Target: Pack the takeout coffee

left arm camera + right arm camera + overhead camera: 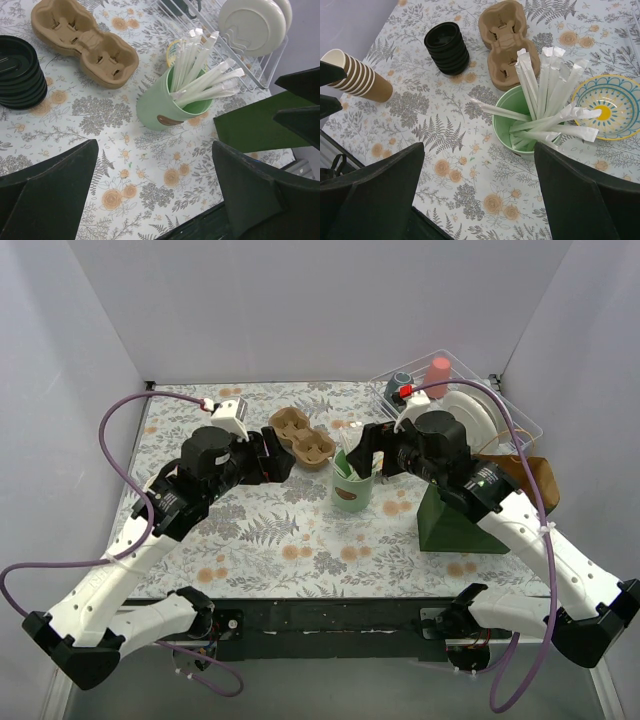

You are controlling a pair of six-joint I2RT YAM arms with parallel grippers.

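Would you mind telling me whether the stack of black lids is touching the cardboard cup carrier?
Apart. The right wrist view shows a strip of patterned tablecloth between the lids and the carrier.

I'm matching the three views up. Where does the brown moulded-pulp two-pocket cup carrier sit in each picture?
Top external: brown moulded-pulp two-pocket cup carrier just above centre.
Left wrist: top left.
Right wrist: top edge, near centre.
Shared landmark: pale green cup of wrapped straws, near it in all three.
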